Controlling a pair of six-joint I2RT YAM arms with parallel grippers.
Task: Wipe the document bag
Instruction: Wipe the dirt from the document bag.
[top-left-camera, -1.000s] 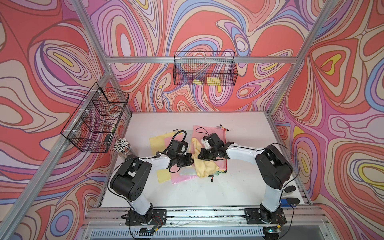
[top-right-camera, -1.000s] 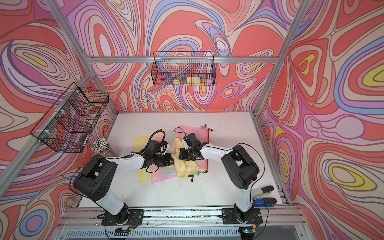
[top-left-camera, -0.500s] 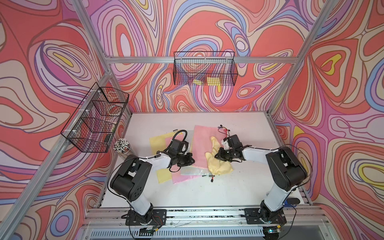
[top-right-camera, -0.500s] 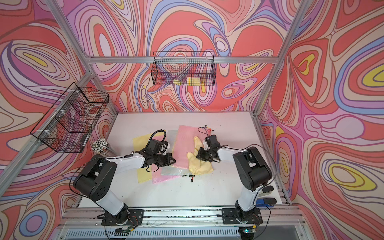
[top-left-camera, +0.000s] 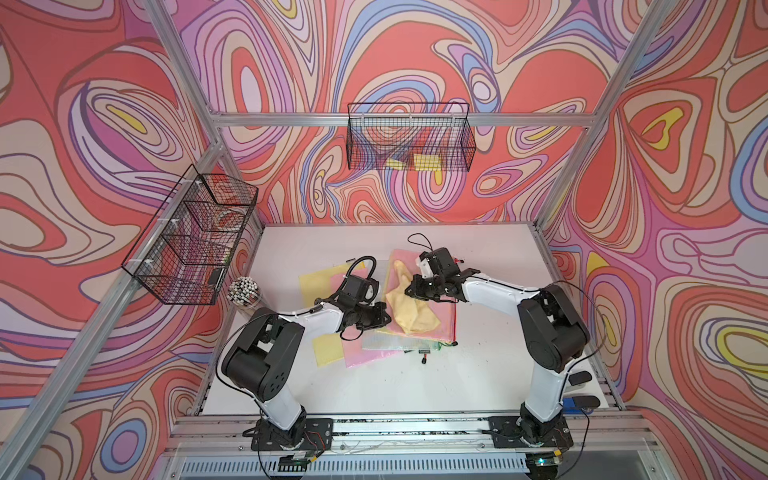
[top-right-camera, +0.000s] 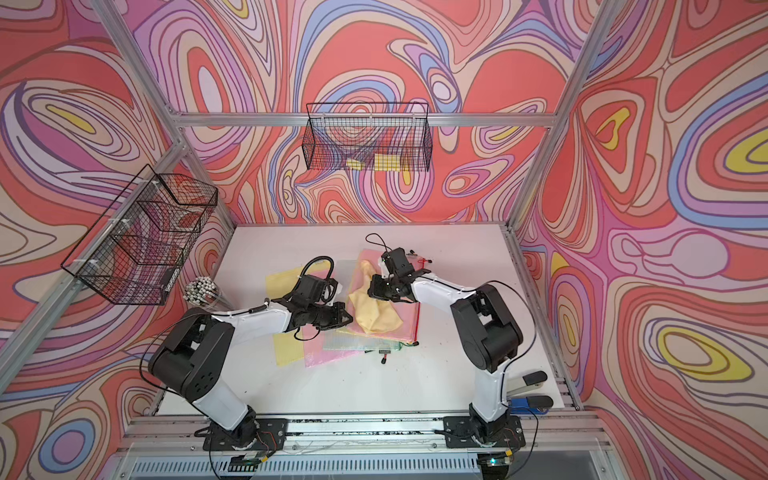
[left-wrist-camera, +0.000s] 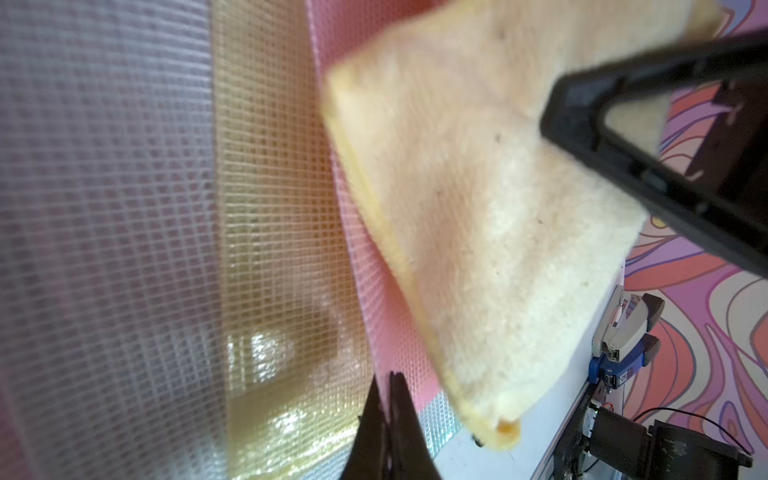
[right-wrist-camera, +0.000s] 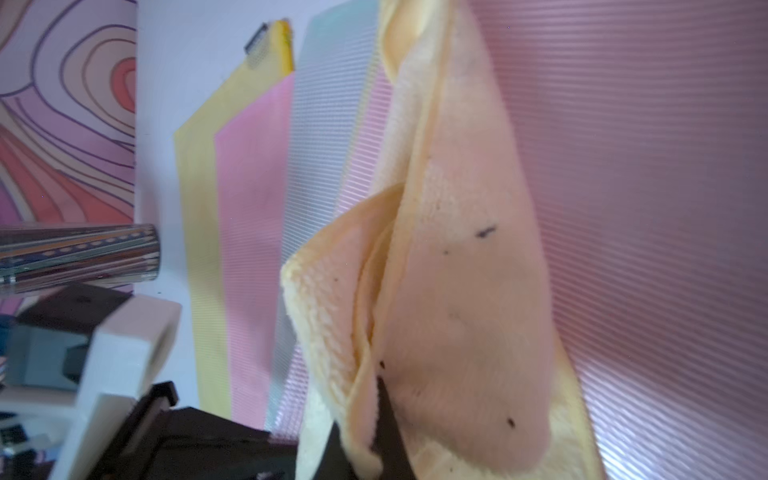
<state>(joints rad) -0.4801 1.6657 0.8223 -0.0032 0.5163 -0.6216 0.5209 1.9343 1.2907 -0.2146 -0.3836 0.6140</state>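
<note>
Several mesh document bags lie overlapped mid-table. The pink document bag (top-left-camera: 444, 322) (top-right-camera: 409, 324) (right-wrist-camera: 644, 166) (left-wrist-camera: 357, 257) is on top. A pale yellow cloth (top-left-camera: 409, 309) (top-right-camera: 374, 313) (right-wrist-camera: 457, 270) (left-wrist-camera: 478, 208) is spread on it. My right gripper (top-left-camera: 412, 289) (top-right-camera: 372, 291) (right-wrist-camera: 380, 386) is shut on a fold of the cloth at its far-right edge. My left gripper (top-left-camera: 384, 318) (top-right-camera: 349, 319) (left-wrist-camera: 390, 376) is shut, with its tips pinching the pink bag's left edge beside the cloth.
Yellow and pink bags (top-left-camera: 320, 282) stick out to the left under my left arm. A cup of pens (top-left-camera: 245, 291) stands at the left table edge and a stapler (top-left-camera: 579, 401) at the front right. Wire baskets (top-left-camera: 409, 143) hang on the back and left walls.
My right gripper dragged the cloth rightward over the pink bag, then back left and a little farther away. The left gripper has stayed in place on the bags.
</note>
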